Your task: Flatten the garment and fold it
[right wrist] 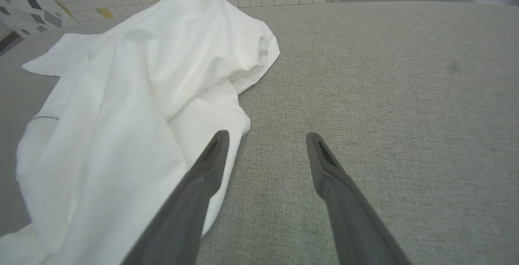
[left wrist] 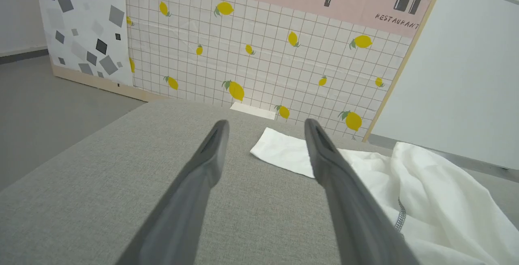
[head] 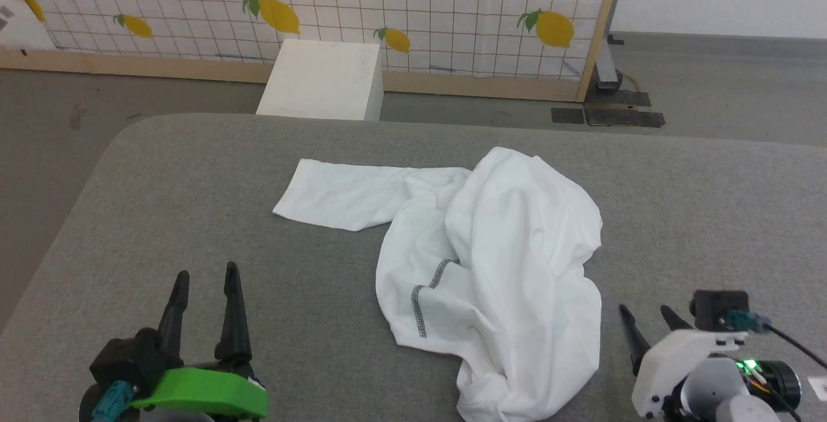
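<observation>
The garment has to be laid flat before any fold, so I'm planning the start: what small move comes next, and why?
Probably reach the right gripper to the heaped cloth beside it. The garment lies heaped on the table, and this gripper and the left gripper both stand open, clear of the cloth.

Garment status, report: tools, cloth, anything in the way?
Left tool open, empty. Right tool open, empty. Garment crumpled on grey table, one sleeve lying flat. White box beyond table, out of the way.
</observation>
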Tool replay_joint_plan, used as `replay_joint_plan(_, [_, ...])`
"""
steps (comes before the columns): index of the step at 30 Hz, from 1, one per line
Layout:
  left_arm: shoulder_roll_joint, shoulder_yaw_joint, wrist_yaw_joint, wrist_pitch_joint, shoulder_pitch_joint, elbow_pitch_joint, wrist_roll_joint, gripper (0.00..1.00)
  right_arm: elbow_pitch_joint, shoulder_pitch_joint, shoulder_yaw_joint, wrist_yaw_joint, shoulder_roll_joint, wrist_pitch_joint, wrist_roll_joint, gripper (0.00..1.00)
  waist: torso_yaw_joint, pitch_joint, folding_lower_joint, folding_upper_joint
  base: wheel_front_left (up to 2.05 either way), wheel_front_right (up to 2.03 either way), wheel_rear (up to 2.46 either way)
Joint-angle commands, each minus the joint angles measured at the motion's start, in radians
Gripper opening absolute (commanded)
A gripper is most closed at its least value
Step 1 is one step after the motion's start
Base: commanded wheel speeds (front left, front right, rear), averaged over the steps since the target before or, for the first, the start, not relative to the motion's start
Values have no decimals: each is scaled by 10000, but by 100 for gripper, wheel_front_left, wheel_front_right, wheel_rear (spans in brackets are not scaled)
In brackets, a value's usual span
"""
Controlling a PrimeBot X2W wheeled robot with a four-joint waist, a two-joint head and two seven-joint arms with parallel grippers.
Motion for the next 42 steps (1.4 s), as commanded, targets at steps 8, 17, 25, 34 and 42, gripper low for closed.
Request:
replay_joint_plan(8, [-730, 348, -806, -46, 71, 78, 832, 100, 726, -1579, 966, -15, -1, 4565, -1220, 100, 384, 385, 0, 0, 0, 0, 0])
replay_joint_plan(17, [-1294, 815, -1304, -47, -75, 181, 1159, 100, 1604, -1832, 1489, -15, -94, 6072, -1715, 100, 643, 735, 0, 0, 0, 0, 0])
replay_joint_plan(25, [-1512, 1026, -1560, -47, -157, 239, 1416, 100, 1190, -2298, 1013, -15, -747, 5303, -1032, 0, 562, 900, 0, 0, 0, 0, 0])
replay_joint_plan(34, [-1597, 1086, -1765, -47, -388, 292, 1461, 100, 1117, -4148, -938, -15, -2604, 4953, -1509, 0, 484, 1408, 0, 0, 0, 0, 0])
replay_joint_plan(42, [-1621, 1098, -1879, -47, -829, 391, 1444, 100, 1236, -5884, -1686, -15, -2579, 3302, -2901, 0, 777, 1930, 0, 0, 0, 0, 0])
